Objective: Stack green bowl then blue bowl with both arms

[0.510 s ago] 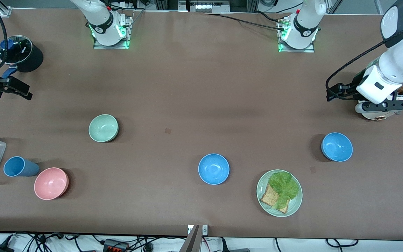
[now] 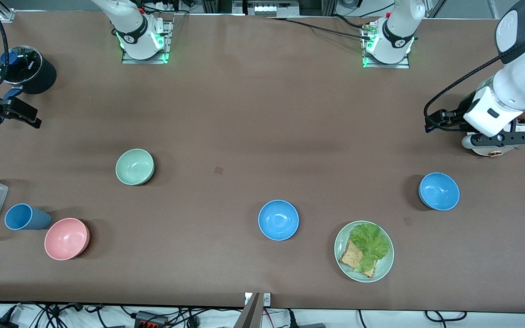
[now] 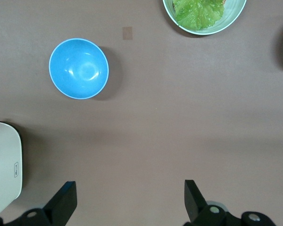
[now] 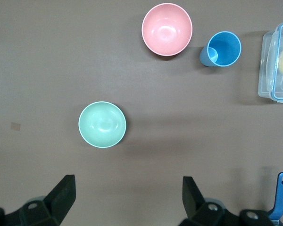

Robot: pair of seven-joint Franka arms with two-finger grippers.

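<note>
Brown matting is covering the whole table [image 2: 262, 114], and both arms are hanging above its ends, waiting. Taking the green bowl [image 2: 135, 166] as the landmark, it is sitting upright on the mat toward the right arm's end of the table, apart from everything else.

The left gripper [image 3: 129, 207] is hovering over bare mat at the left arm's end, well apart from the green bowl, its fingers spread wide with nothing between them. The right gripper [image 4: 127, 205] is hovering over bare mat at the right arm's end, likewise spread and empty.

A pale-green plate [image 2: 363, 251] carrying toast and lettuce is lying nearer the front camera than the green bowl, well toward the left arm's end. One blue bowl [image 2: 278, 219] is resting between the green bowl and that plate, nearer the camera than the green one. The other blue bowl [image 2: 439, 191] is sitting farthest from the green bowl, close under the left arm. A pink bowl [image 2: 66, 238] is standing nearer the camera than the green bowl, with a blue cup [image 2: 22, 216] just beside it.
</note>
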